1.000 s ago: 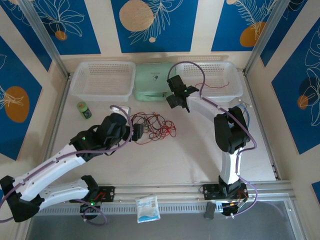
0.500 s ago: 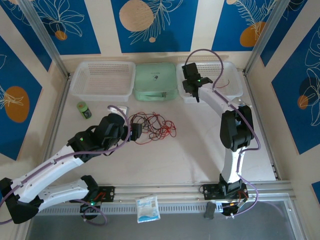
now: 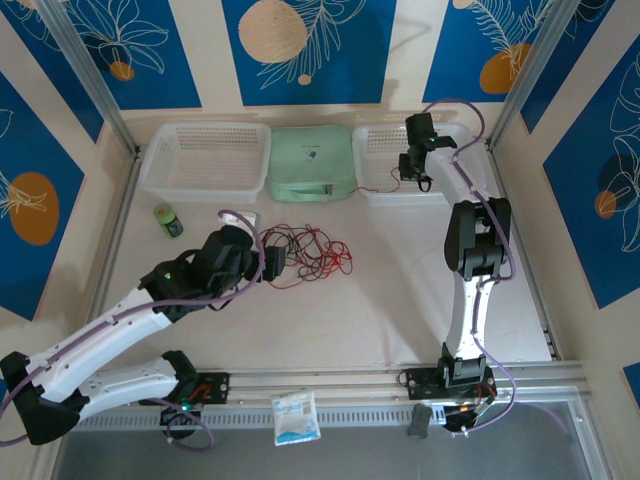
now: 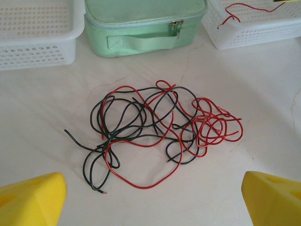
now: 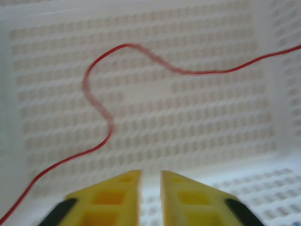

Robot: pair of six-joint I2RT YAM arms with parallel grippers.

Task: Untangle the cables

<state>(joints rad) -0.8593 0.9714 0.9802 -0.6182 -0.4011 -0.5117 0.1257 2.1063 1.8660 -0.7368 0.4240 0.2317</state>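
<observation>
Right gripper [image 5: 150,178] over the right basket [image 5: 244,165], yellow fingers drawn almost together, thin slit between, pinching nothing; one red cable [image 5: 109,123] lies looped on the basket floor, blurred, cut off at frame's right and lower left; left gripper [image 4: 155,193] spread wide; cables [image 4: 160,125], red and black, tangled on the table [image 4: 263,108], centre frame.

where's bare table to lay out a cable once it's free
Widest bare stretch: the white tabletop between the tangle of thin red and black cables and the near rail. Crowded along the back: white perforated baskets flanking the mint-green zip case.
</observation>
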